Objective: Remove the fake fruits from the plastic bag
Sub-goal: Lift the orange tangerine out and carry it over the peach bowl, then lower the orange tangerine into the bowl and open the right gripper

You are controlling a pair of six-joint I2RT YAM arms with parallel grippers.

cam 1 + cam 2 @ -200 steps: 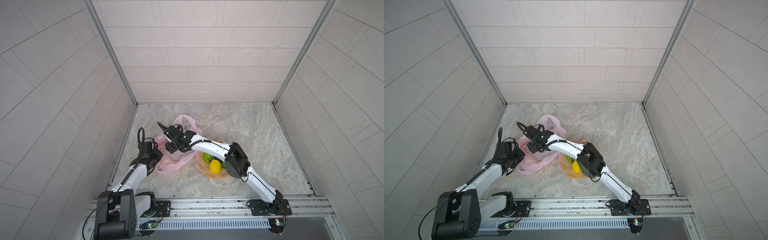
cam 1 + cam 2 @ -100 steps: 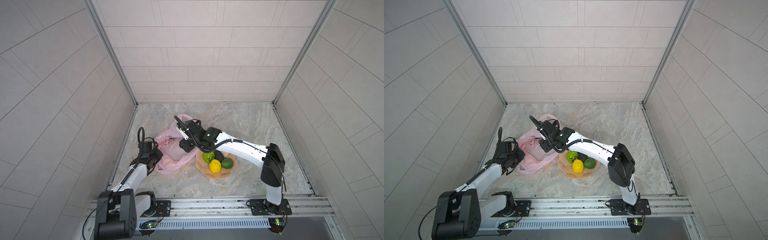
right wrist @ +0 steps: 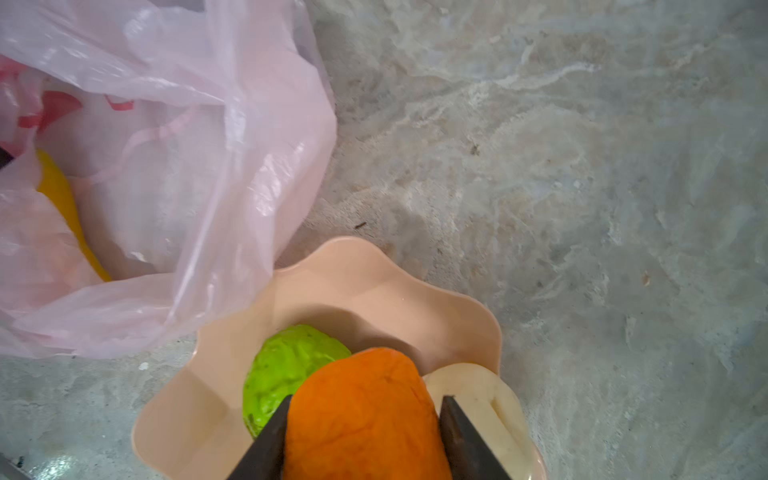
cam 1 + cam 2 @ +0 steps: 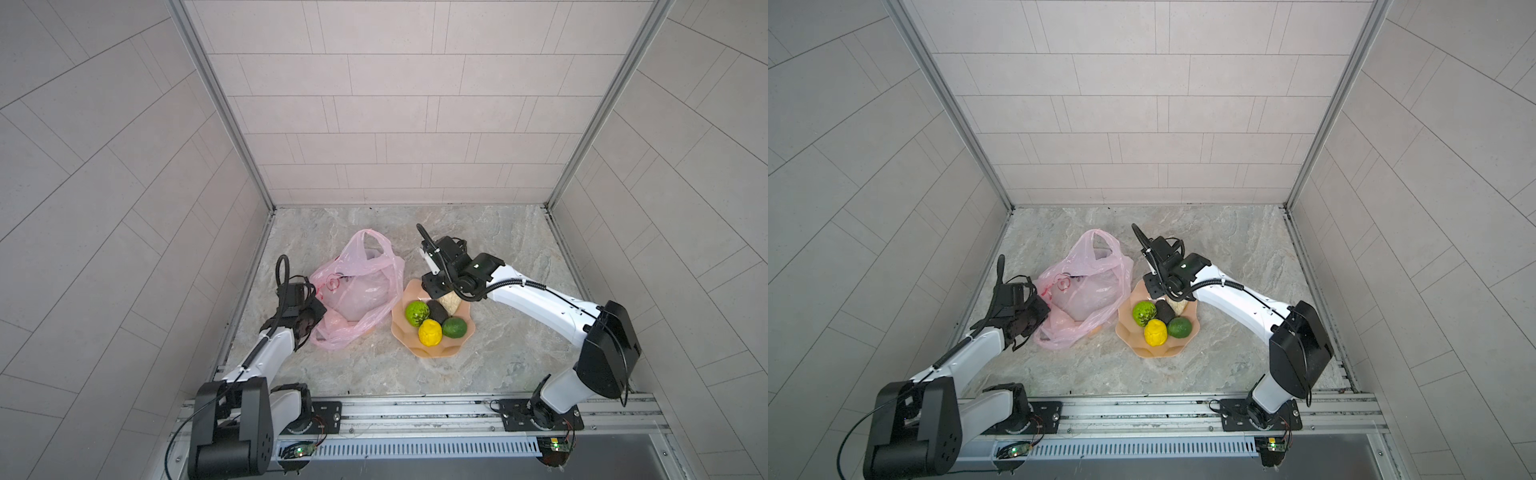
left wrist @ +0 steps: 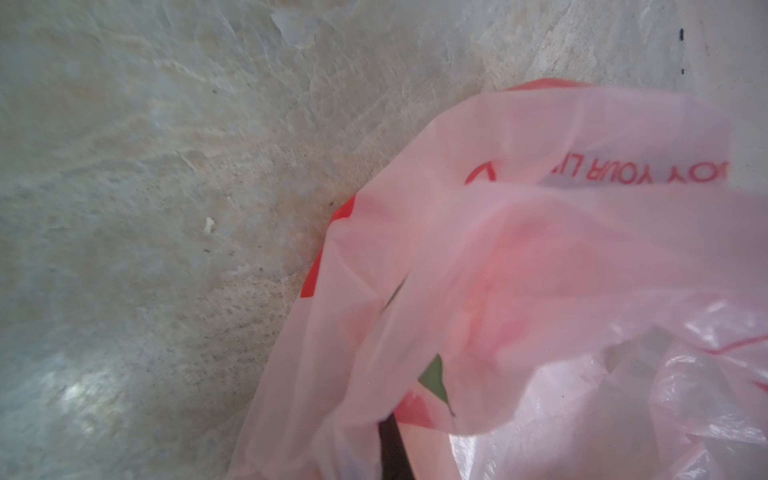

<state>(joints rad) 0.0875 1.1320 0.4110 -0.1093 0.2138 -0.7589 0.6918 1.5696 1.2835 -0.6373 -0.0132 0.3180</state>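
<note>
Hovering over the far rim of the dish, the right tool is seen approx. half open, w/ an orange fruit clamped btwn its two dark fingers. The fruit is gripped on both flanks & sticks out past the fingertips. Just under the tool, a bumpy green ball & a cream fruit lie in the dish; whether the orange fruit touches them can't be told. Further back from the tool, toward its arm's base, a dark fruit, a yellow fruit & a smooth green ball are packed together in the same dish.

The bag is slumped on the desk btwn the two tools, close against the dish rim beside the right tool; actual contact can't be made out. A banana is visible inside it, ahead of the right tool & off to one side, partly veiled by film. One loop handle is raised on the bag's far side, away from both tools.

The left tool is shut on the bag's edge: thin film is bunched around it, & in the left wrist view one dark finger shows through pink plastic w/ red & green print.
</note>
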